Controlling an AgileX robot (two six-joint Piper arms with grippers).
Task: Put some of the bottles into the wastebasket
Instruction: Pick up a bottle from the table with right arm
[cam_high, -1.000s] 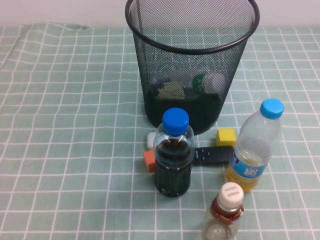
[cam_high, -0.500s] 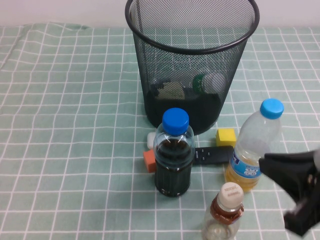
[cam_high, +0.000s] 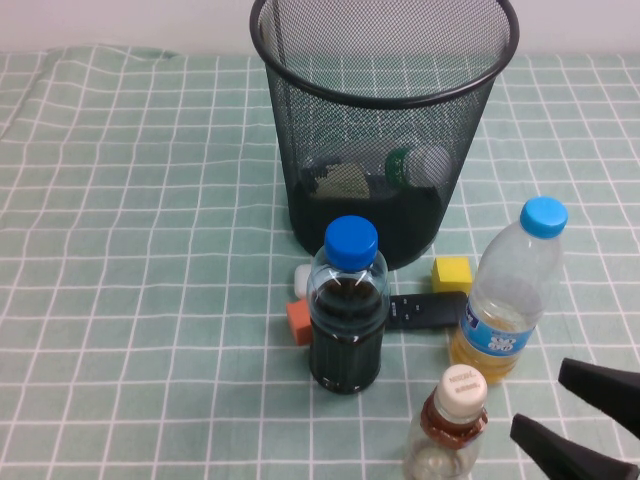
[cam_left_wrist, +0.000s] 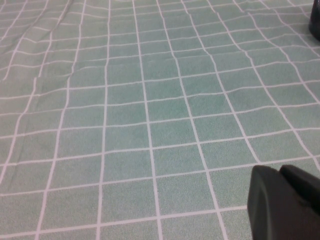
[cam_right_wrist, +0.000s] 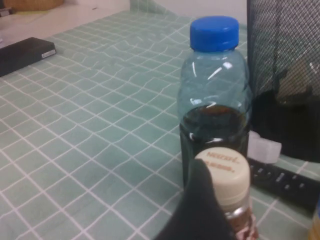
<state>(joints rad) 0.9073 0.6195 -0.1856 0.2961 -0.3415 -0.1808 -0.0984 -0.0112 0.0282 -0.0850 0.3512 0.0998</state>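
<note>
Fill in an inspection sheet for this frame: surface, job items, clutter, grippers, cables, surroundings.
Surface: green checked tablecloth.
Job's things: green-labelled bottle lying inside the wastebasket; cream-capped bottle upright at the near edge.
Clutter: dark-liquid bottle, yellow-liquid bottle, remote, yellow block, orange block, white block.
Grippers: right gripper open beside the cream-capped bottle; left gripper low over bare cloth.
Cables: nothing seen.
Surroundings: pale wall.

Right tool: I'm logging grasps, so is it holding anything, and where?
Nothing is held. The right tool is open beside the cream-capped bottle; the left tool hangs over bare cloth.
</note>
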